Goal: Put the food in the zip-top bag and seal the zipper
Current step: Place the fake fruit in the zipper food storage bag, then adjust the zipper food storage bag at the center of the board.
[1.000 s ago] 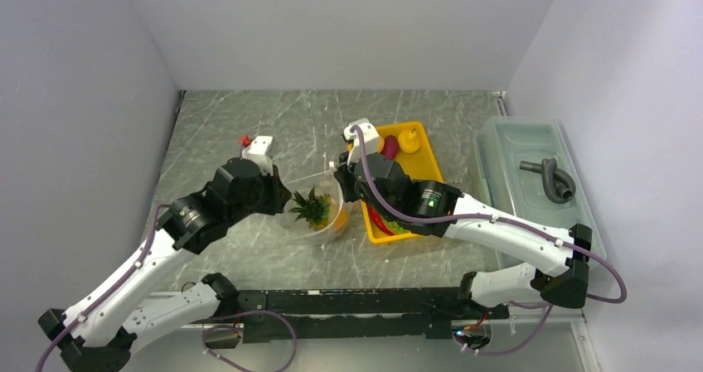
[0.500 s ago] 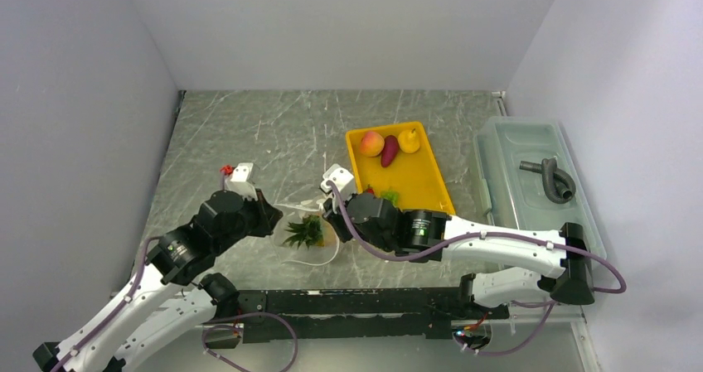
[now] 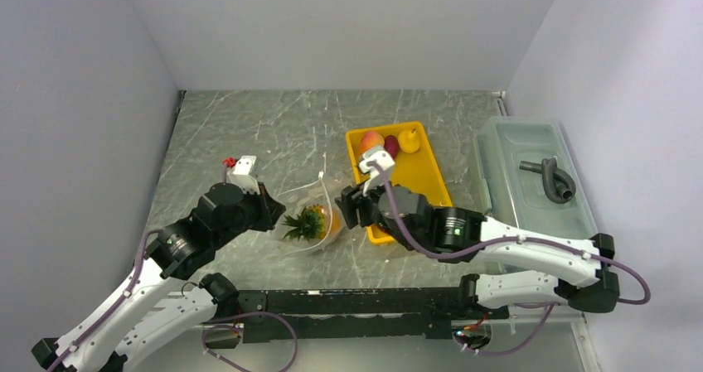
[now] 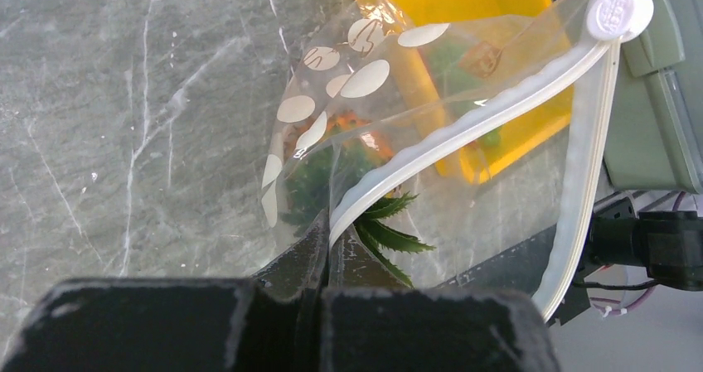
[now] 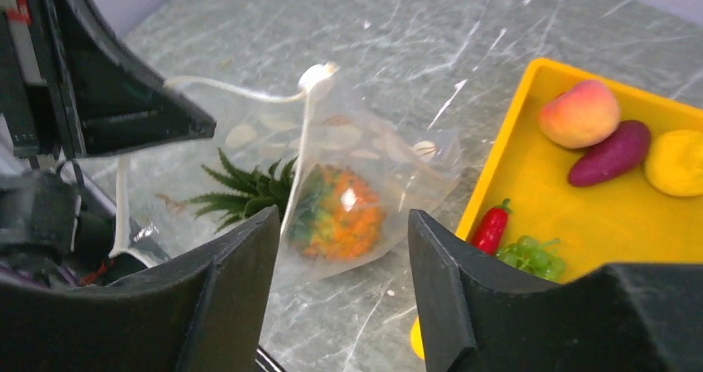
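The clear polka-dot zip-top bag (image 3: pixel 308 196) lies on the table with the orange pineapple (image 3: pixel 314 221) inside, its green leaves sticking out toward the mouth. My left gripper (image 4: pixel 330 238) is shut on the pale zipper (image 4: pixel 464 128) partway along one lip of the mouth, and the mouth gapes. My right gripper (image 5: pixel 341 223) stands open just right of the bag with nothing between its fingers. A peach (image 5: pixel 579 113), a purple eggplant piece (image 5: pixel 612 152), a yellow pear (image 5: pixel 676 162), a red chilli (image 5: pixel 491 225) and green grapes (image 5: pixel 530 256) lie in the yellow tray (image 5: pixel 597 214).
A translucent lidded bin (image 3: pixel 530 161) with a grey hose piece on top stands at the right wall. The yellow tray (image 3: pixel 419 177) sits just right of the bag, and my right arm crosses its near end. White walls close in the table on three sides.
My right gripper has opened, let go of the bag's mouth and pulled off to the right. The left gripper still pinches the zipper, and the bag has settled nearer the front edge.
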`<state>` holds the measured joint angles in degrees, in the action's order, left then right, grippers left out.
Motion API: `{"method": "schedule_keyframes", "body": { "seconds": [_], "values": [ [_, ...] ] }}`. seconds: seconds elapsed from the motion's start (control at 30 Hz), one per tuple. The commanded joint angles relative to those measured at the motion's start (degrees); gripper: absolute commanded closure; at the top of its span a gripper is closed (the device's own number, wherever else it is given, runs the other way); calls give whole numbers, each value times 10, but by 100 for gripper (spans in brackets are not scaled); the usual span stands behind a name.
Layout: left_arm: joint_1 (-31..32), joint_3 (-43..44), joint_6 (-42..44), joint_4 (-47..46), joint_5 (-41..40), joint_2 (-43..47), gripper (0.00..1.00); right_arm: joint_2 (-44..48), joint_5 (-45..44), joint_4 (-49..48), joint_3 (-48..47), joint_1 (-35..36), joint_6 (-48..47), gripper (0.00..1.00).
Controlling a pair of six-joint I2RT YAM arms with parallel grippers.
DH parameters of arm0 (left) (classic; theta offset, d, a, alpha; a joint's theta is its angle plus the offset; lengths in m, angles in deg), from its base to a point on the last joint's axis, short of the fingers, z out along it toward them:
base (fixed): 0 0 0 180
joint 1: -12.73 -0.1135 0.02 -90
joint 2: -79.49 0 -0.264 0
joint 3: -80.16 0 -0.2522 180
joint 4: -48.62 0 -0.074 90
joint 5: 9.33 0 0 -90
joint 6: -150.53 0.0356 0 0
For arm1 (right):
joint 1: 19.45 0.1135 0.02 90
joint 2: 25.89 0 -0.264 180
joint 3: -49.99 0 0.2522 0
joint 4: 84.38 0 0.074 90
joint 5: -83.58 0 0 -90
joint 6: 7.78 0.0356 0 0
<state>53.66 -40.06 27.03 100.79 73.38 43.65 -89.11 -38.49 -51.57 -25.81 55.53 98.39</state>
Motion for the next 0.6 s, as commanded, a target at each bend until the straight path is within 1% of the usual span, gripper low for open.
{"method": "schedule_keyframes", "body": {
  "seconds": [0.0, 0.07, 0.13, 0.2, 0.33, 0.57],
  "values": [
    [-3, 7, 16, -28, 21, 1, 100, 43, -87, 31, -35, -1, 43, 33],
    [-3, 5, 18, -34, 29, 1, 100, 37, -118, 57, -47, -14, 63, 27],
    [-2, 2, 23, -42, 41, 0, 100, 21, -112, 88, -64, -52, 93, 25],
    [-2, 0, 23, -43, 44, -1, 100, 6, -83, 102, -71, -96, 120, 24],
    [-3, -1, 24, -41, 48, -3, 100, -20, -5, 81, -75, -173, 142, 23],
    [-2, 0, 26, -40, 46, 7, 100, -131, 71, 70, -120, -240, 162, 21]
  ]
}}
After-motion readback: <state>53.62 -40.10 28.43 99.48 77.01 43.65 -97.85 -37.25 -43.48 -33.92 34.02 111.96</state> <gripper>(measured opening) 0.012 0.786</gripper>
